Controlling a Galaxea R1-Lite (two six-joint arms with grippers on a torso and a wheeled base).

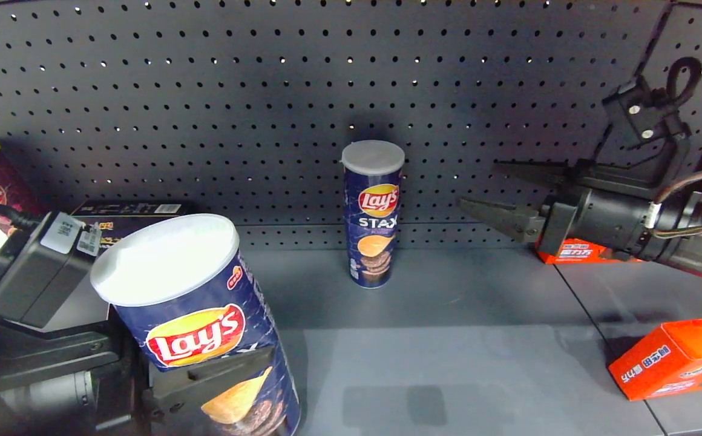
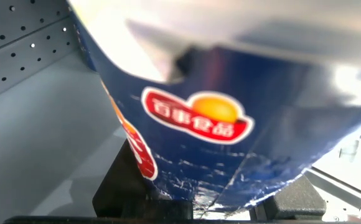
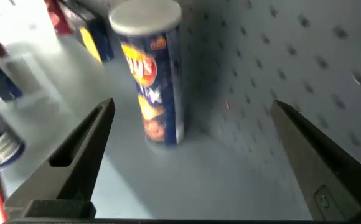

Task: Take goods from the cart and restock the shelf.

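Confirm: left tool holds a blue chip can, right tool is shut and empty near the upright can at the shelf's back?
One error: the right tool is open, not shut; the right wrist view shows it spread wide. It is empty, near the upright can; the left tool holds a blue chip can.

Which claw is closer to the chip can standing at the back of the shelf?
Right. The right gripper is open just beside the standing can; the left gripper is farther forward, clamped on a second can.
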